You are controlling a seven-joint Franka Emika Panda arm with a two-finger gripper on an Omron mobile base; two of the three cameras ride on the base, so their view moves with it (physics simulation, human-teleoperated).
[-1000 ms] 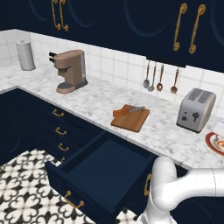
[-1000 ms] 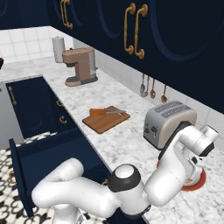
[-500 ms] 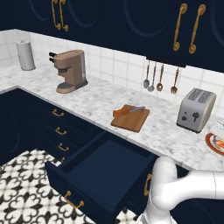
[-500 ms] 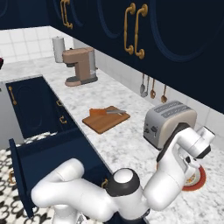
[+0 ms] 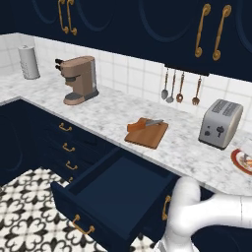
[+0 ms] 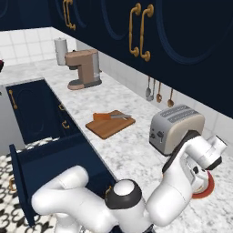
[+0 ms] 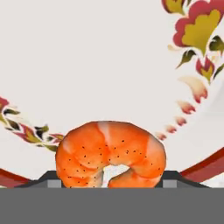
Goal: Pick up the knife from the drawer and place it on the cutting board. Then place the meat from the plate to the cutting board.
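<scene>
The meat point(image 7: 111, 153), an orange-red curled lump, lies on the white plate point(image 7: 109, 65) right in front of the hand. My gripper point(image 7: 111, 181) is open, with a dark fingertip low on each side of the meat, close to its flanks. In the right base view the arm bends down over the plate point(image 6: 208, 187) beside the toaster. The knife point(image 5: 147, 124) lies on the reddish-brown cutting board point(image 5: 147, 137), and the same knife point(image 6: 113, 116) and cutting board point(image 6: 108, 127) appear on the counter in the right base view. The wide navy drawer point(image 5: 113, 189) stands pulled out.
A silver toaster point(image 6: 175, 127) stands right beside the arm and plate. Spoons and ladles point(image 5: 179, 88) hang on the wall behind. A coffee machine point(image 5: 78, 78) and a paper towel roll point(image 5: 29, 62) stand further left. The open drawer point(image 6: 41, 159) juts over the patterned floor.
In the right base view the hand has sunk lower over the plate beside the toaster. The knife, board and drawer have not moved.
</scene>
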